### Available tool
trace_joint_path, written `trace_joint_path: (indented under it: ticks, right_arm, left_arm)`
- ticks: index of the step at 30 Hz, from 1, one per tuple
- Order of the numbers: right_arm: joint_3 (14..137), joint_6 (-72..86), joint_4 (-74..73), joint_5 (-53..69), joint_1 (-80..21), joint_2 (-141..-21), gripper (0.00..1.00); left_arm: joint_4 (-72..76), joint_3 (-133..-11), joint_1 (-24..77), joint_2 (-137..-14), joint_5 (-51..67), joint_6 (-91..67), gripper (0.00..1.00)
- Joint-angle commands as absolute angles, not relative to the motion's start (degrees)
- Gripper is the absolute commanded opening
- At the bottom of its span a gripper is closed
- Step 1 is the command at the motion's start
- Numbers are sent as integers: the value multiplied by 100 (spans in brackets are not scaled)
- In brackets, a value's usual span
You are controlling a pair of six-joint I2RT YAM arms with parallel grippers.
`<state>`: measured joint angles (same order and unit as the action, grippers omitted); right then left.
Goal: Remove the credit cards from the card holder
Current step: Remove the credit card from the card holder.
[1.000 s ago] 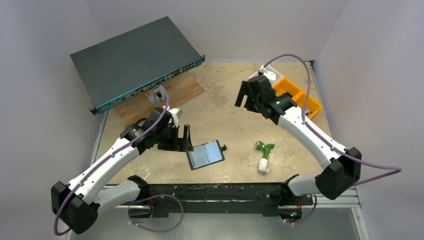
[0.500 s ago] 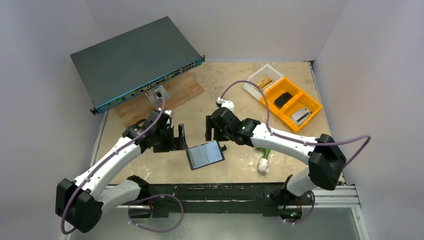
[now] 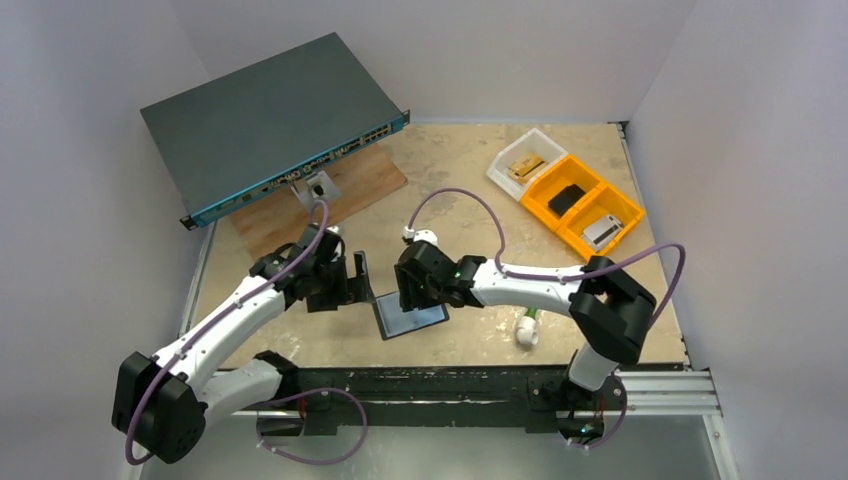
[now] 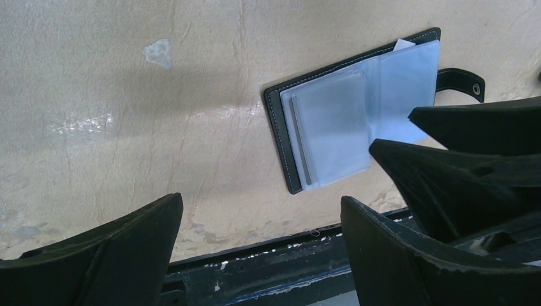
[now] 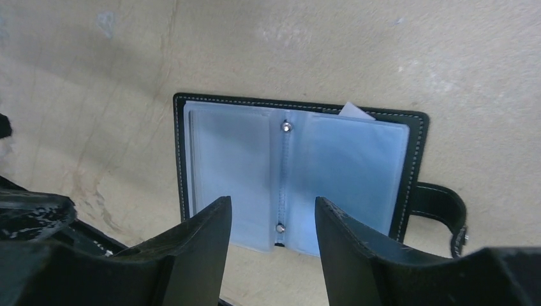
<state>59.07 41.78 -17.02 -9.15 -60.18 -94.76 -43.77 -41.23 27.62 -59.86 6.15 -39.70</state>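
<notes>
Card holder [image 3: 410, 320]: open flat, front-centre of worktop [image 3: 450, 200]
Credit cards [image 4: 332, 127]: in its sleeves
Left gripper [image 4: 258, 217]: released, beside it
Right gripper [image 5: 271, 210]: released, above it

Credit cards [image 5: 229, 172] in card holder [image 5: 418, 153], beneath right pincer [image 5: 272, 210]; left pincer [image 4: 260, 203] leftward

- The right tool [image 5: 273, 207] has swung from the upper right of the top view to its middle, and now hangs open over the spread card holder [image 3: 412, 320].
- The orange tray [image 3: 590, 205] is uncovered.
- The left tool [image 3: 357, 283] has edged closer to the card holder.
</notes>
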Motion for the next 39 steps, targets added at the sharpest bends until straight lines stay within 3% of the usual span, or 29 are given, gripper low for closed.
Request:
trace_joint_path:
  ticks: [1, 10, 13, 26, 29, 35, 39]
  right_arm:
    - [5947, 3947, -1335, -751, -6225, -9669, 50]
    - [6166, 4131, -1387, -1059, -6345, -10177, 50]
    - [6193, 4299, -1405, -1122, -6346, -10228, 45]
    - [5998, 4877, -1177, -651, -6337, -10232, 5]
    - [5856, 4920, -917, -455, -6299, -10227, 0]
    - [5315, 5081, -224, 170, -6000, -10154, 0]
    - [5023, 5112, 223, 519, -5832, -10123, 0]
  left_arm:
    - [-4177, -4046, 2707, -5962, 508, -4108, 94]
    - [-3961, -3853, 2701, -5999, 726, -4274, 94]
    - [-3878, -3826, 2706, -6051, 828, -4280, 94]
    - [-3490, -3723, 2707, -6356, 1200, -4213, 90]
    - [-3348, -3693, 2716, -6414, 1332, -4210, 78]
    - [-3119, -3666, 2736, -6560, 1505, -4227, 37]
    - [-2887, -3674, 2821, -6828, 1611, -4253, 18]
